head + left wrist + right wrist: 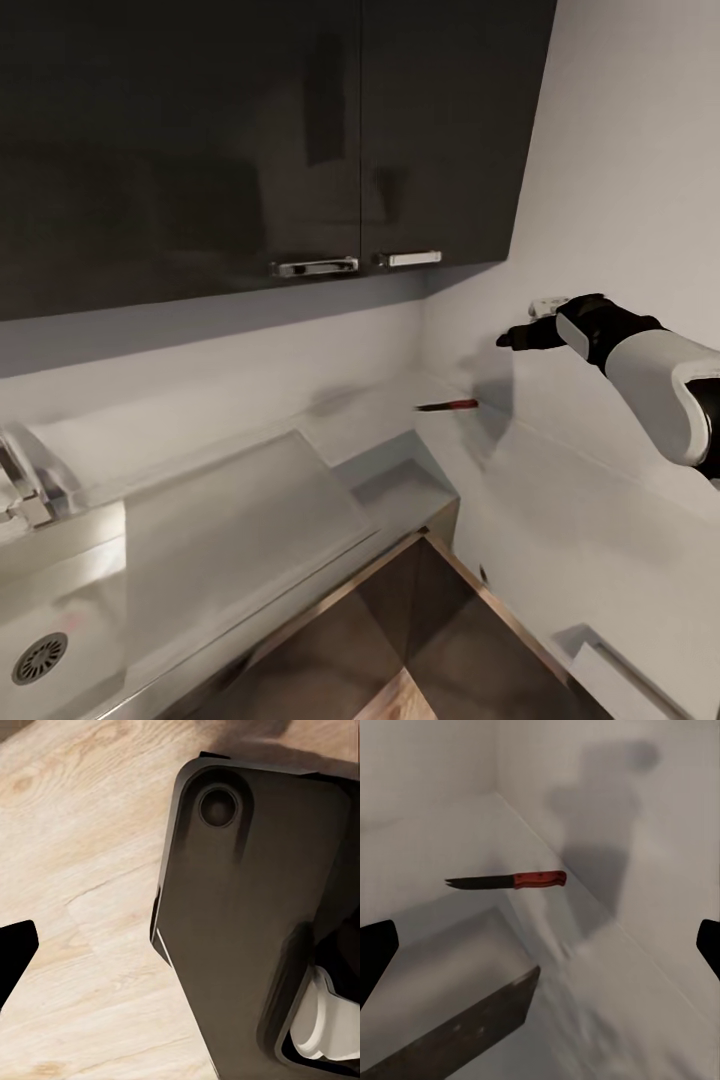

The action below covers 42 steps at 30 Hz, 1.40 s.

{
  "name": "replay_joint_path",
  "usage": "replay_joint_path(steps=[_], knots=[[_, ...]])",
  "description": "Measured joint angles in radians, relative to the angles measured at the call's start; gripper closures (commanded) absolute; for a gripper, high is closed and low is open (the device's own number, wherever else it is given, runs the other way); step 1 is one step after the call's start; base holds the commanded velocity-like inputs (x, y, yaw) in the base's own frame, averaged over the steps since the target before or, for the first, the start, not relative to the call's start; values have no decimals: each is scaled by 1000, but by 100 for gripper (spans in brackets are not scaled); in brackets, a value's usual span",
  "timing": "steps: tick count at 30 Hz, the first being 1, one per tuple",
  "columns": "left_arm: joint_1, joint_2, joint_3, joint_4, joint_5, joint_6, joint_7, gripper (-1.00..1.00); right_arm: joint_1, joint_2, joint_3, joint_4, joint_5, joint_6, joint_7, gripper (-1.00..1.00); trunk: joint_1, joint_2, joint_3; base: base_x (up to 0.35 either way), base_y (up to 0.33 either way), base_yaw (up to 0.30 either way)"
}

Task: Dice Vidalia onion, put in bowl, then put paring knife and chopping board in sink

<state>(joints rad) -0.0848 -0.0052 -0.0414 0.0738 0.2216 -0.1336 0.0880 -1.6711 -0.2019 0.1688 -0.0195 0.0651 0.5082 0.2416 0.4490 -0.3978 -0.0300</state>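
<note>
The paring knife (449, 405) lies flat on the grey countertop (560, 500) in its far inside corner, where the two runs of worktop meet under the dark wall cabinets (250, 140); its red handle points toward the side wall and its dark blade toward the sink run. In the right wrist view the paring knife (506, 880) lies ahead of the camera, well apart from the fingers, with the arm's shadow falling on the wall beyond it. The right gripper (517, 338) is raised above the countertop near the side wall, short of the knife and not touching it; its fingertips (373, 952) show at opposite edges of the wrist view, so the claw stands wide apart and holds nothing. The sink (200, 520) occupies the counter's left run: the flat steel drainboard slopes toward the near edge, the round drain (40, 658) sits at the lower left, and part of the chrome tap (20, 485) stands at the back edge. The left wrist view looks down on pale wood-grain floor (82, 870) and the robot's dark base (247, 915); one dark fingertip (15, 952) shows at the frame edge, and whether the left claw is apart or together cannot be told.
</note>
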Motion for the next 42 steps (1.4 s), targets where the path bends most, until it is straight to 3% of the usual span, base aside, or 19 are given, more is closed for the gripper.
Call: replay_joint_path(steps=[28,42], knots=[[0,0,0,0,0,0,0,-100,1,13,0,0,0,0,-2,-100,0,0,0,221,-55,0],[0,0,0,0,1,0,0,-100,1,14,0,0,0,0,-2,-100,0,0,0,35,-34,0]])
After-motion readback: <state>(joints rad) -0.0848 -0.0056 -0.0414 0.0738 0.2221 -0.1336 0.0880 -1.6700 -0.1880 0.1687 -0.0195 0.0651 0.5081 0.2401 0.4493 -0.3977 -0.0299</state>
